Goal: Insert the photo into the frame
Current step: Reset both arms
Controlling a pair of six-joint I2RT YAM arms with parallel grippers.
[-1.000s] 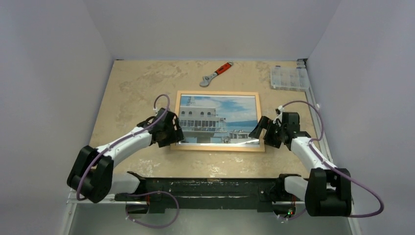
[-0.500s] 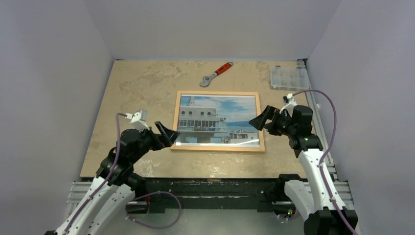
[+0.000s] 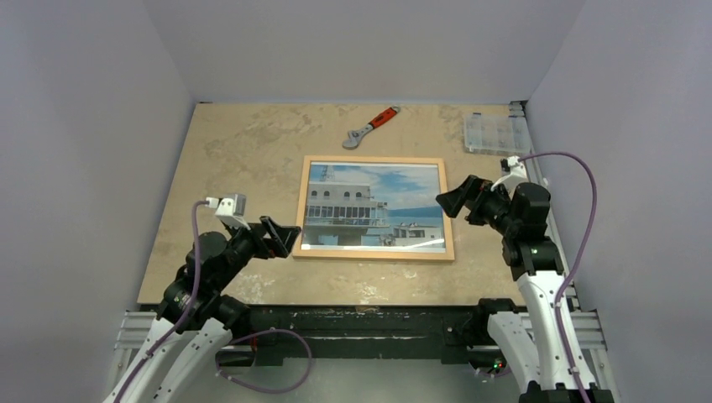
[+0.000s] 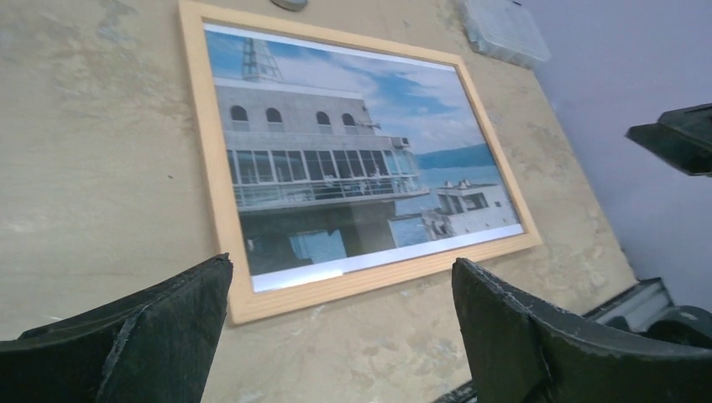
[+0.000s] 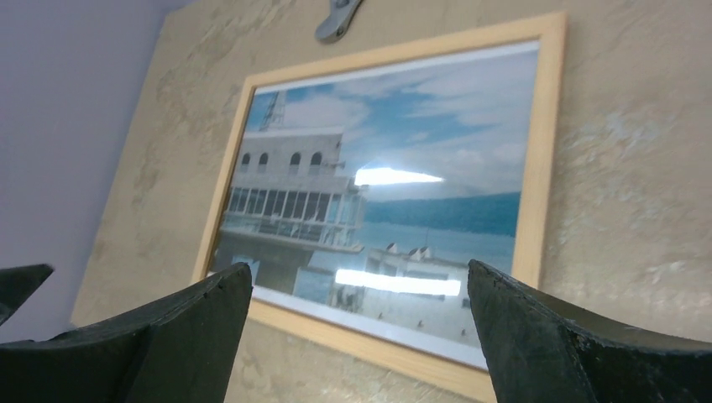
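The light wood frame [image 3: 374, 254] lies flat on the table, and the photo [image 3: 374, 204] of a white building under blue sky lies inside it, face up. Both show in the left wrist view, frame [image 4: 210, 210] and photo [image 4: 336, 168], and in the right wrist view, frame [image 5: 531, 201] and photo [image 5: 395, 193]. My left gripper [image 3: 284, 236] is open and empty, raised off the frame's near left corner. My right gripper [image 3: 454, 200] is open and empty, raised beside the frame's right edge. A white strip of the photo shows along the frame's near edge.
An orange-handled wrench [image 3: 370, 127] lies at the back of the table. A clear plastic compartment box [image 3: 495, 133] sits at the back right. Grey walls close in the table on three sides.
Both arms have lifted and drawn back from the frame's near corners. Both grippers now hover open above the table. The frame and photo have not moved.
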